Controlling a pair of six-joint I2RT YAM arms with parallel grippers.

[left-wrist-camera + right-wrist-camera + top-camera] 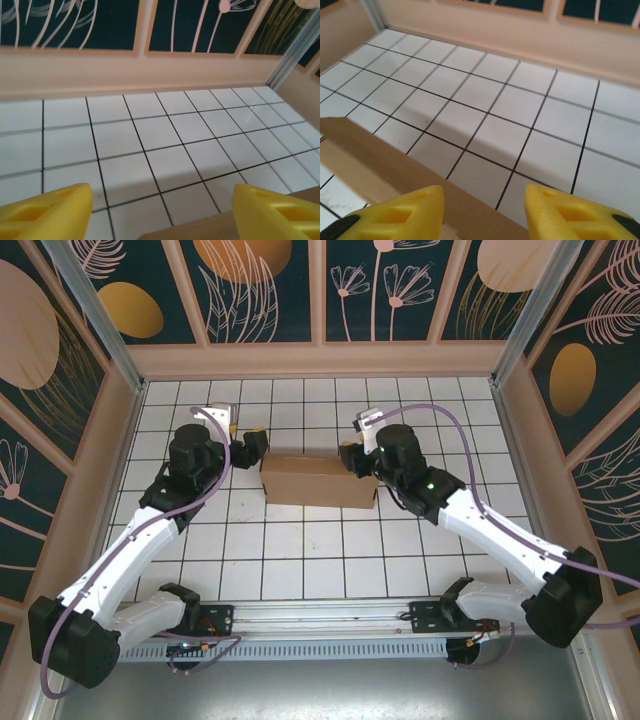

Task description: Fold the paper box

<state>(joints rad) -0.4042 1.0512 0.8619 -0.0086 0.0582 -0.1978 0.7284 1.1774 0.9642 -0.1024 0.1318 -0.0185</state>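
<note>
**A:** From the top, where is our paper box [318,480]?

**B:** In the middle of the tiled table [300,570]. Our left gripper [252,449] and right gripper [350,456] sit at its two ends. There is bare room all round, and the walls [320,360] are well away.

**A:** And the left wrist?

**B:** Its yellow fingers [47,210] are wide apart and hold nothing. A box edge peeks in below.

**A:** The right wrist?

**B:** Its fingers [395,215] are apart too. They are over a thin box edge but not pinching it.

**A:** How will it feel?

**B:** We think it is light and stiff, and easy to bend the wrong way. We should hold it at the ends.
</note>
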